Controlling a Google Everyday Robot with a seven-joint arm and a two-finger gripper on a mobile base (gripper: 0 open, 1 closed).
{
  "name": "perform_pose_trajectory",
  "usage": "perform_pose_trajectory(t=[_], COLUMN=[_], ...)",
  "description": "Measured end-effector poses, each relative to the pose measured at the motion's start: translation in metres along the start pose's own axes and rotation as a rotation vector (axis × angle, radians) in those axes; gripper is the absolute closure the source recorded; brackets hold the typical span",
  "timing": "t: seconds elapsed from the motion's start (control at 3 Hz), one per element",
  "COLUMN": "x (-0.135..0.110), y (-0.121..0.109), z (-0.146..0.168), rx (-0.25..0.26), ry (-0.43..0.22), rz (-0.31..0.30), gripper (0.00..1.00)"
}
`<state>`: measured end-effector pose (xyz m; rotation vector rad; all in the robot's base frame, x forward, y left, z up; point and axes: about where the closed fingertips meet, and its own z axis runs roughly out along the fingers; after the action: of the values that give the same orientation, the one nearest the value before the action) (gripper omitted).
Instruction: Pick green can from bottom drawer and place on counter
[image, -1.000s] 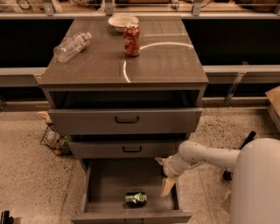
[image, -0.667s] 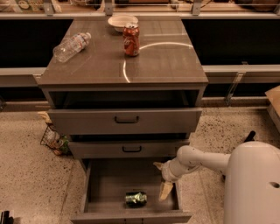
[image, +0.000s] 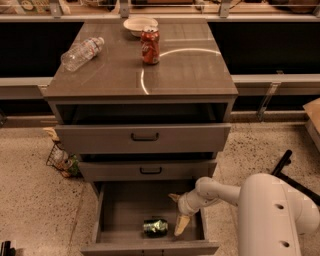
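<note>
Bottom drawer (image: 125, 202), lower centre of frame: pulled out, grey interior exposed.

Green can (image: 155, 227) lies on its side on the drawer floor, close to the front wall and a little right of the drawer's middle.

Gripper (image: 176, 211) is inside the open drawer, on its right side, at the end of a white arm (image: 222, 191) that enters from the lower right. Its fingers stand apart: one tan finger (image: 173, 197) points up-left toward the back of the drawer, and the other reaches down toward the front. Nothing is between them.

Can relative to gripper: the can sits just left of the lower fingertip and below-left of the gripper's centre. It looks separated from the fingertip by a thin gap, though contact is hard to rule out from this angle.

Counter (image: 190, 75), upper centre: a red soda can (image: 150, 45) stands upright near the back. A pale bowl (image: 140, 23) is behind it. A clear plastic bottle (image: 82, 52) lies on its side at upper left.

The two upper drawers (image: 200, 137) are each pulled out a little.

A wire basket (image: 62, 160) sits on the floor, left of the cabinet.
</note>
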<state>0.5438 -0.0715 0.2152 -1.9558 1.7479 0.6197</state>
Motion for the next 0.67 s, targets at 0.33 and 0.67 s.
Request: perform_pose_trajectory(t=[0.33, 0.67], x=[0.003, 0.000], y=[-0.010, -0.016], z=[0.027, 0.054], rx=[0.007, 0.010], ry=[-0.029, -0.045], rz=[-0.025, -0.040], gripper=[0.00, 0.00])
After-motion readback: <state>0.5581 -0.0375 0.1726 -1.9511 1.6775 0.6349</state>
